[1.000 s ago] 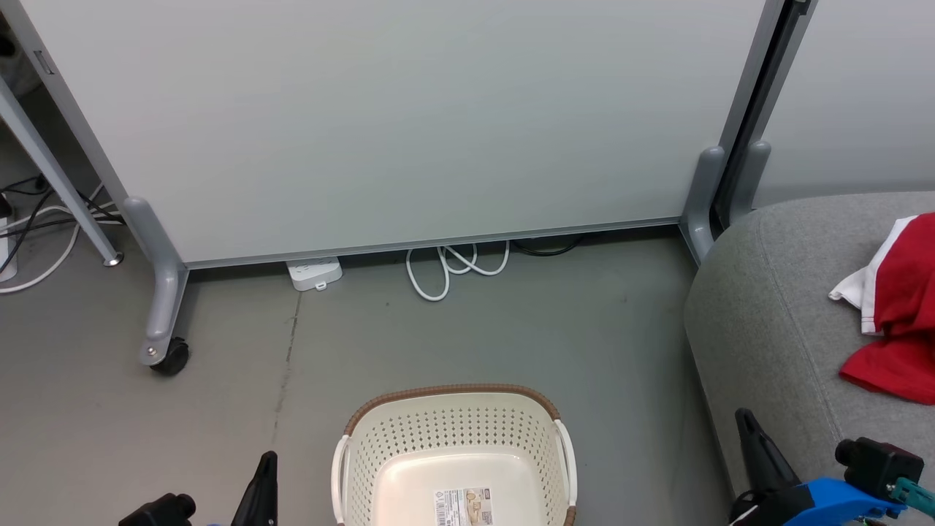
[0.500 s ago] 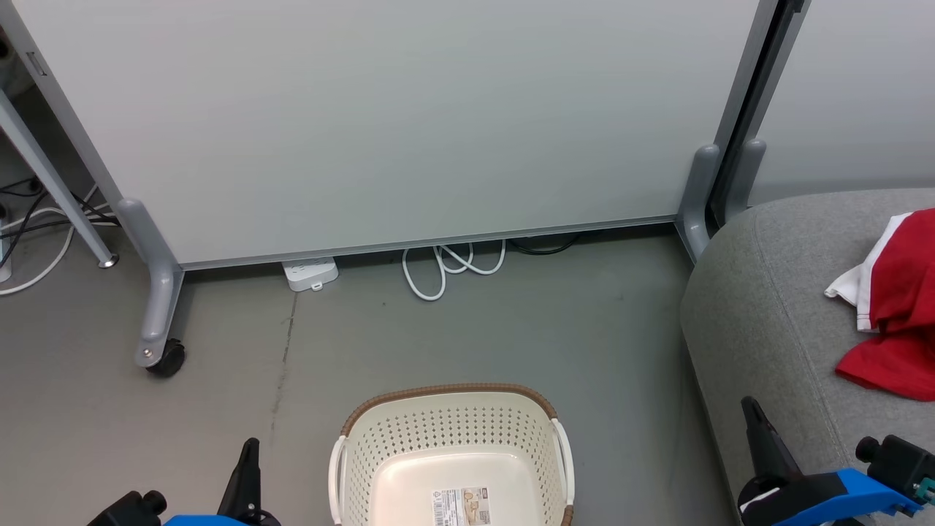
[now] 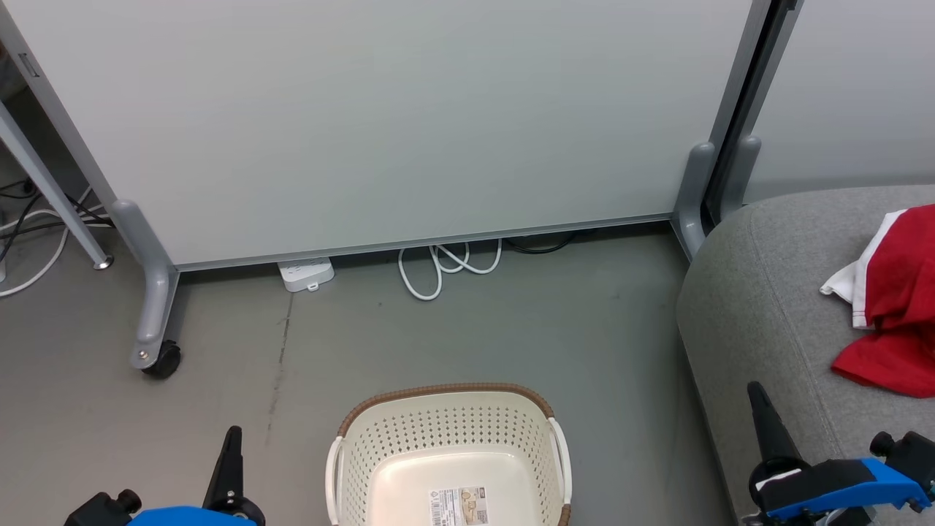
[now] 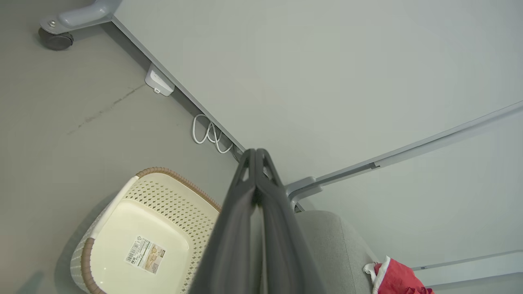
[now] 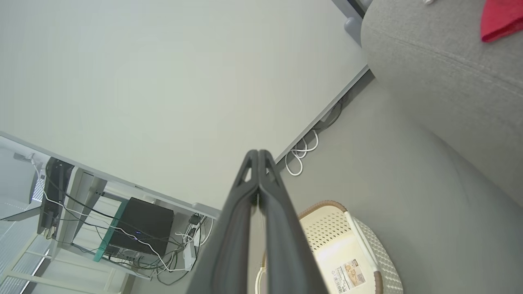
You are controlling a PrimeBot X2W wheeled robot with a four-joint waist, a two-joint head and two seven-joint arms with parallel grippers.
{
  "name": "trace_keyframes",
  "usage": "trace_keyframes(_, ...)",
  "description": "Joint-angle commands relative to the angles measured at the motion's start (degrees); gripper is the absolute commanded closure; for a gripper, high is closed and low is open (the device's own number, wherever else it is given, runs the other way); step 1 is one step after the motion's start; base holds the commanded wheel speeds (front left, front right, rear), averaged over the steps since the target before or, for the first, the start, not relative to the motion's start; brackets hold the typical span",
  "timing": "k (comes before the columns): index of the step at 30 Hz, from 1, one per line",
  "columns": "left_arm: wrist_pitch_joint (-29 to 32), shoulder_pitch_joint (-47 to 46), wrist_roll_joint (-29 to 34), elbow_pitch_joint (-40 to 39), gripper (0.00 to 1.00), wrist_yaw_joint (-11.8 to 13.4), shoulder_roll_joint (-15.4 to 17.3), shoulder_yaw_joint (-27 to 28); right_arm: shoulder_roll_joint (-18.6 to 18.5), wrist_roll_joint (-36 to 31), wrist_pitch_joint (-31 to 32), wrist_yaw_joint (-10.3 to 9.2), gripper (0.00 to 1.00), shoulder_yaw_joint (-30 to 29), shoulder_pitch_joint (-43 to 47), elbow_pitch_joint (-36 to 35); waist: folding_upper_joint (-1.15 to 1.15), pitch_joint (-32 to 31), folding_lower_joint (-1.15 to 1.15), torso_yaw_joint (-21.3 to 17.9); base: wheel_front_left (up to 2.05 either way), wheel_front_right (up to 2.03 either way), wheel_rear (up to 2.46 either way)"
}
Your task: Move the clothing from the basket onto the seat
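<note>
Basket [image 3: 445,389] empty, left claw [image 3: 234,438] and right claw [image 3: 756,398], both closed, drifted outward

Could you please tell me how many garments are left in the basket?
0. The basket holds only a label; its near end is hidden. The red clothing lies on the seat.

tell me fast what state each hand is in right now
Left hand: closed, holding nothing.
Right hand: closed, holding nothing.
</note>
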Motion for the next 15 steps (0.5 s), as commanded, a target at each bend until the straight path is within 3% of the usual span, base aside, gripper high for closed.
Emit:
trace_keyframes(1, 0.6, -1.5, -2.0, -1.3, 1.0, -0.2, 0.3, 0.7, -0.1, 2.5, 0.3, -0.04, 1.0, -0.3, -1.5, -0.3, -0.01, 0.0, 0.0, -0.1, 0.0, 0.0, 0.0)
trace_keyframes(15, 2.7, -1.6, -9.2, -3.3, 1.0, -0.2, 0.2, 2.3, -0.1, 11.4, 0.7, -0.05, 1.0, -0.6, -2.4, 0.3, -0.01, 0.1, 0.0, -0.5, 0.0, 0.0, 0.0)
